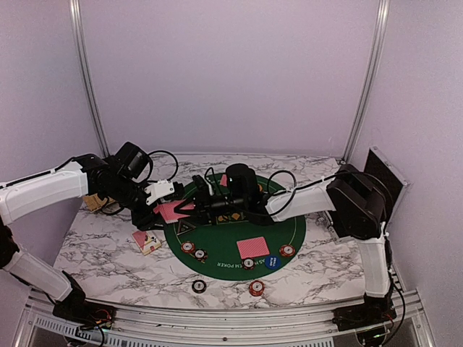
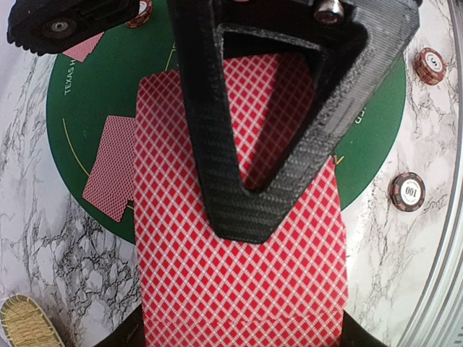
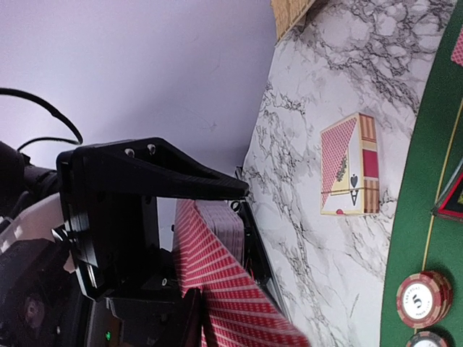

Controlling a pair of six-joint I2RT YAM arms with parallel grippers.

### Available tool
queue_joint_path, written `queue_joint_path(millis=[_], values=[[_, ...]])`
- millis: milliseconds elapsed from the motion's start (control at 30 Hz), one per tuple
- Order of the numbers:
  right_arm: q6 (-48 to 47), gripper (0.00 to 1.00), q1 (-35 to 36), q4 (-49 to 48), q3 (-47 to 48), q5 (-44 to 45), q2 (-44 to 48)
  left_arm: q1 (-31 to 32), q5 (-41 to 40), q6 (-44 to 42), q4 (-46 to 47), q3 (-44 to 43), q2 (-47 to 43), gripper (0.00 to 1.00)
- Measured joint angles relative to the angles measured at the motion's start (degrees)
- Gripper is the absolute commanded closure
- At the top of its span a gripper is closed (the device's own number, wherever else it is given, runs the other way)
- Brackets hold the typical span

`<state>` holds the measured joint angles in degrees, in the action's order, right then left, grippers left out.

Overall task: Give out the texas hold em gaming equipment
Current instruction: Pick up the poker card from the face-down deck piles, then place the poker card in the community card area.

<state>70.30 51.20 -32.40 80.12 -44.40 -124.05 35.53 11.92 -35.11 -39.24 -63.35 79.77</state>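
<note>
My left gripper (image 1: 160,209) is shut on a deck of pink-red-backed playing cards (image 2: 239,289), held over the left edge of the green mat (image 1: 289,231). My right gripper (image 3: 217,246) reaches across to the deck (image 1: 172,210). One of its black fingers (image 2: 217,159) lies on the top card. That top card (image 3: 246,318) lifts off the deck between the right jaws, which still stand apart. Three cards (image 1: 252,248) lie face down on the mat. Poker chips (image 1: 188,246) and a blue button (image 1: 272,262) sit along its near rim. A black-and-red triangular marker (image 3: 452,199) rests on the mat.
A card box (image 1: 147,241) lies on the marble left of the mat. The tan woven basket (image 1: 92,202) stands behind my left arm. A black hinged case (image 1: 383,173) stands at the far right. Two chips (image 1: 198,286) (image 1: 255,288) lie off the mat near the front edge.
</note>
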Motion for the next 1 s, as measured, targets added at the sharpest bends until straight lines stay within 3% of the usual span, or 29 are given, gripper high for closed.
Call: queue_joint_path(millis=[200,667,867,1000], values=[[-1.05,1.00,-0.42,1.33,-1.03,-0.09,2.38,0.00,0.02,0.00,0.02,0.00,0.00,0.98],[-9.42,1.00,-2.91,14.82,-1.60,0.72,8.39,0.00,0.00,0.00,0.13,0.00,0.00,0.98],[-17.03,1.00,-5.68,24.74,-1.53,3.50,12.81,0.00,-0.57,0.04,0.20,0.22,0.00,0.98],[-25.77,1.00,-6.58,38.07,3.04,9.60,14.01,-0.09,-0.72,0.20,0.22,0.24,-0.02,0.98]])
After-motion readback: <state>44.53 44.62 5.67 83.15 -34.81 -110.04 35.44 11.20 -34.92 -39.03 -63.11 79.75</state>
